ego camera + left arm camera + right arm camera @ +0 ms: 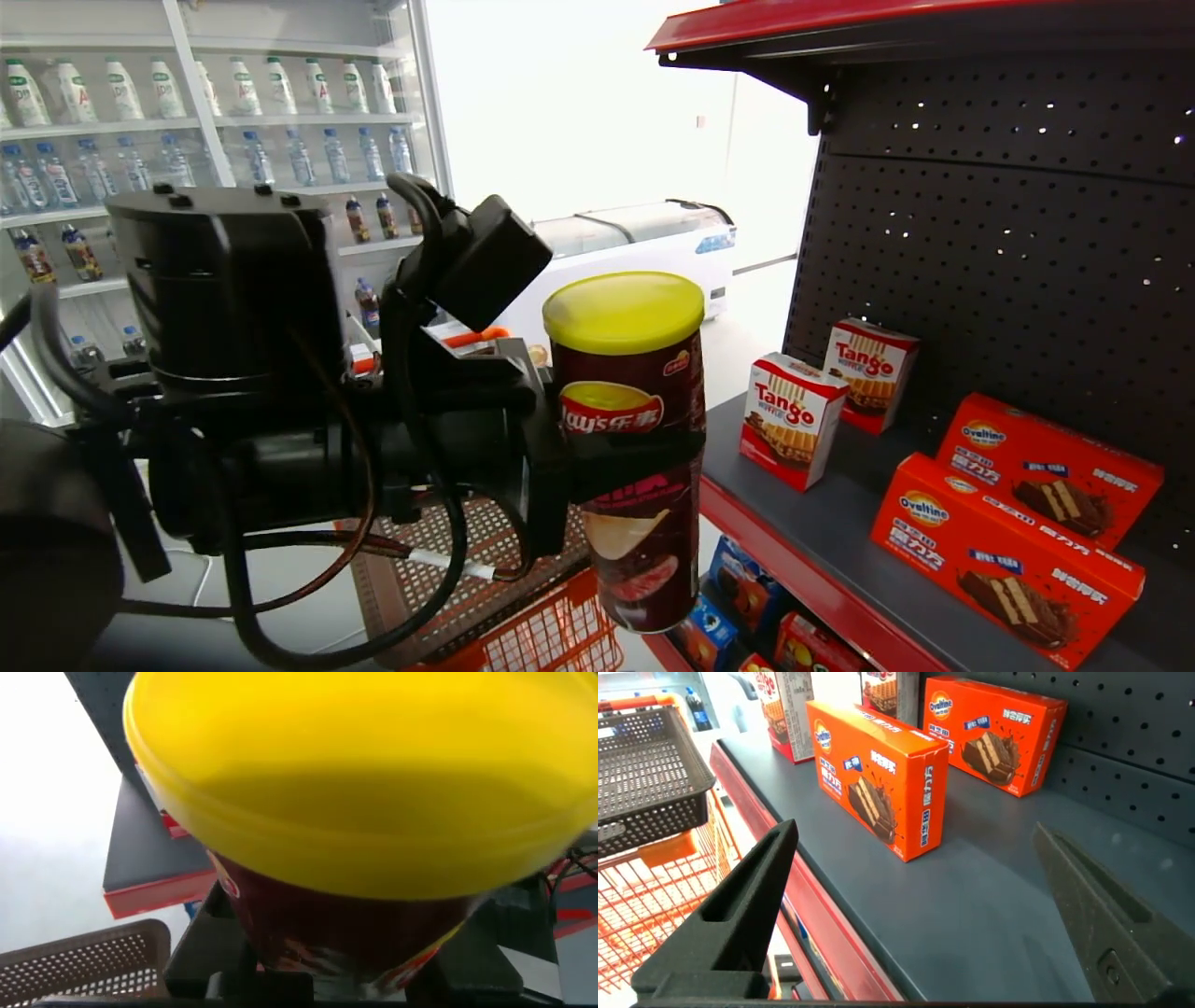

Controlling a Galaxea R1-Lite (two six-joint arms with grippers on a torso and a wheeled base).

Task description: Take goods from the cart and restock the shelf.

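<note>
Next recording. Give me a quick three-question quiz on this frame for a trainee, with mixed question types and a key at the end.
1. True or false: the left gripper is shut on the chip can.
2. Multiple choice: how many orange boxes stand on the grey shelf board? A) one B) two C) four
3. Fill in: the right gripper is above the shelf with its jaws ___.

Key: 1 true; 2 B; 3 open.

A bottle-filled cooler [280,121] stands near a chest freezer [644,233].
</note>
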